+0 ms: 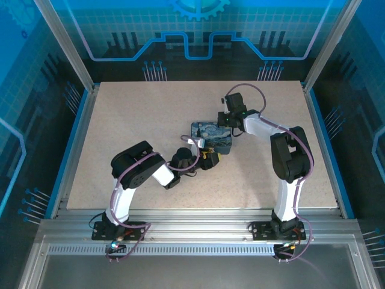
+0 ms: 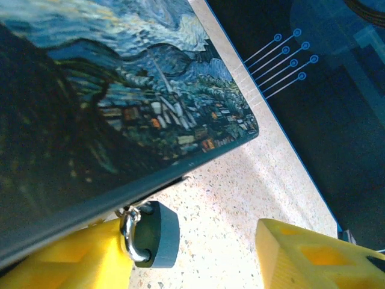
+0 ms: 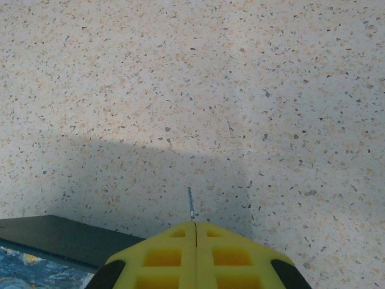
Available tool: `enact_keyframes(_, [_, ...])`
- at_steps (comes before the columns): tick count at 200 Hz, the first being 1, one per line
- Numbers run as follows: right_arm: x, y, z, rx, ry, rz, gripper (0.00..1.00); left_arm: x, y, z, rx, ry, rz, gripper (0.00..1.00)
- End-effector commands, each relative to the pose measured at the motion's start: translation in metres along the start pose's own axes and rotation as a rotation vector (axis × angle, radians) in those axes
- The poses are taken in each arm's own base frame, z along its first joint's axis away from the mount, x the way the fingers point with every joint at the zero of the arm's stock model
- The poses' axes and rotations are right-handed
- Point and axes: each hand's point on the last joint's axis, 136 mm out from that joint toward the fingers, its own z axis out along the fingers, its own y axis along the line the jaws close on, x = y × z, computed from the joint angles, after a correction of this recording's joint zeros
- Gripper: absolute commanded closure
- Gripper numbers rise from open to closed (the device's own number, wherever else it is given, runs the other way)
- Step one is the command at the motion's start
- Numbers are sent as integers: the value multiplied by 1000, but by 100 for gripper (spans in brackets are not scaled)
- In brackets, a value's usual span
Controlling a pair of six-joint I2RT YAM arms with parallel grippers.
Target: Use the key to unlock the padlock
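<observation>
Left pincer (image 2: 189,235) stands partly open with nothing held. Its yellow fingers (image 2: 66,262) flank the padlock (image 2: 157,233), which hangs by its silver shackle from the front edge of the painted box (image 2: 120,90), close against the finger at the lower left of the left wrist frame. Right pincer (image 3: 195,229) is pressed tight on a thin metal blade, seemingly the key (image 3: 190,206), whose long axis runs straight out past the fingertips over bare table (image 3: 240,90). From above, this pincer sits at the box's upper right corner while the padlock's side faces lower left, so the box lies between key and lock. The left arm is much nearer. The keyhole cannot be made out.
</observation>
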Motion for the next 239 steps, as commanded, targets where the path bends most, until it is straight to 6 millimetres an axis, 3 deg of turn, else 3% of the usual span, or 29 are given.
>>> enact_keyframes(1, [36,9,0,-19,114,-8,100,-2,-18,6,91,-7,-11,51])
enact_keyframes(61, [35,10,0,-24,112,-7,100,10,-9,0,25,23,-11,46])
enact_keyframes(110, [34,11,-2,-24,108,-7,100,16,-1,5,-21,43,-17,50])
enact_keyframes(239, [33,10,-5,-26,99,-8,100,14,18,-1,-84,58,-16,86])
